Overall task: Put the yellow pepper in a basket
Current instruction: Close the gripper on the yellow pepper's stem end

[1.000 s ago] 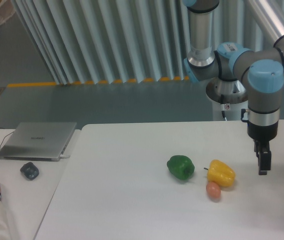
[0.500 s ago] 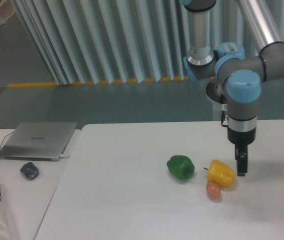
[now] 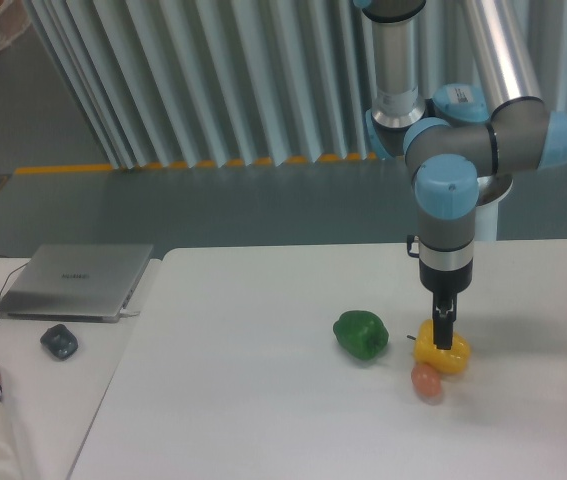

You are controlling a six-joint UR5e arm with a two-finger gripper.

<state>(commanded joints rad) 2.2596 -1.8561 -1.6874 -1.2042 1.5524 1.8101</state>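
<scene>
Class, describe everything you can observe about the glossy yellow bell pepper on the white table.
The glossy yellow bell pepper is lobed, bright and smooth-skinned, with a short dark stem pointing left. It lies on the white table, right of the green bell pepper and apart from it. The small orange-pink egg-shaped thing sits against its lower front. The black two-finger gripper overlaps its top; whether they touch is unclear.

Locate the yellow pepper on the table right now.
The glossy yellow bell pepper sits right of centre on the white table, directly under the tool, right of the green bell pepper, with the small orange egg-shaped thing at its lower-left.
</scene>
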